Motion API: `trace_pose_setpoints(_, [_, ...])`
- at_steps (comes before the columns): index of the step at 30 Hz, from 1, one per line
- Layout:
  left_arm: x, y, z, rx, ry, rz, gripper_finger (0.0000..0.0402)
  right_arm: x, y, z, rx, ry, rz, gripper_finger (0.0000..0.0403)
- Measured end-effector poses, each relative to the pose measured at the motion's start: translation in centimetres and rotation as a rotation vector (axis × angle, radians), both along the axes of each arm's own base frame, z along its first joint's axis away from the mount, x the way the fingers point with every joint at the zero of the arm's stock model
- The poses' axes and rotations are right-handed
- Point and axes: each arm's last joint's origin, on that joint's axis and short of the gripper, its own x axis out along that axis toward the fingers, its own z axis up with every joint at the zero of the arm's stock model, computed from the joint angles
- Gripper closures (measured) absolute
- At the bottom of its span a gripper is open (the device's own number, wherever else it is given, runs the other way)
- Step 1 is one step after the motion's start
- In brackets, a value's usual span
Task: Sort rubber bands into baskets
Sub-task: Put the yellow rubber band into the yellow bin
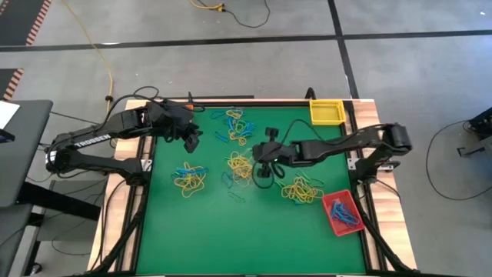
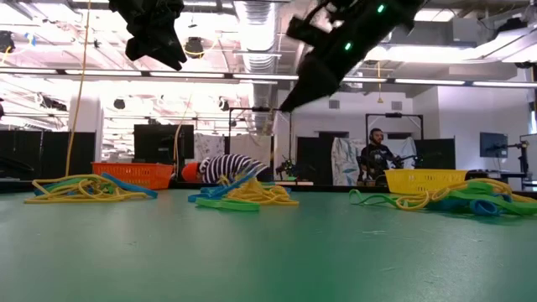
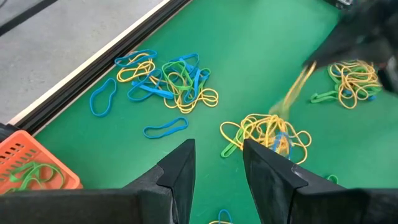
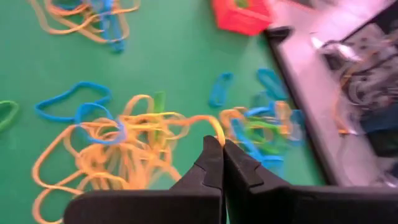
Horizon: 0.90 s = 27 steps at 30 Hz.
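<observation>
Right tool [image 4: 222, 144] clenched on a yellow band [image 4: 186, 119] at the central pile [image 1: 240, 165], step is pick-up; next, likely lift clear toward yellow basket [image 1: 327, 112]; left tool [image 3: 217, 163] hangs released.

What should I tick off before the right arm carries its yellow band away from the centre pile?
1. Right gripper shut on a yellow rubber band: ok.
2. Only one band in the grip: cannot tell; the strand stretches back into the tangled centre pile.
3. Yellow basket at the far right corner, path over the mat bare of piles: ok.
4. Left gripper hovering near the far left of the mat, apart from the right arm: ok.
5. Red basket already holds blue bands, so it is not the target for a yellow one: ok.
6. Orange basket holds green bands: ok.
</observation>
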Motion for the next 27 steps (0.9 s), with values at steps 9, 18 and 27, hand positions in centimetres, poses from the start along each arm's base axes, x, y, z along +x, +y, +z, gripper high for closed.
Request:
trace_pose_setpoints(9, [0.0,0.0,0.0,0.000,0.000,0.000,0.0278,-4.2,-0.7,3.6,-0.104,0.041,-0.184,0.0381])
trace_pose_setpoints(18, [0.0,0.0,0.0,0.000,0.000,0.000,0.0278,-8.0,-2.7,5.0,-0.146,0.098,-0.427,0.0381])
trace_pose_setpoints(27, [0.0,0.0,0.0,0.000,0.000,0.000,0.0278,-10.9,-6.7,4.9,-0.113,0.201,-0.644,0.0381])
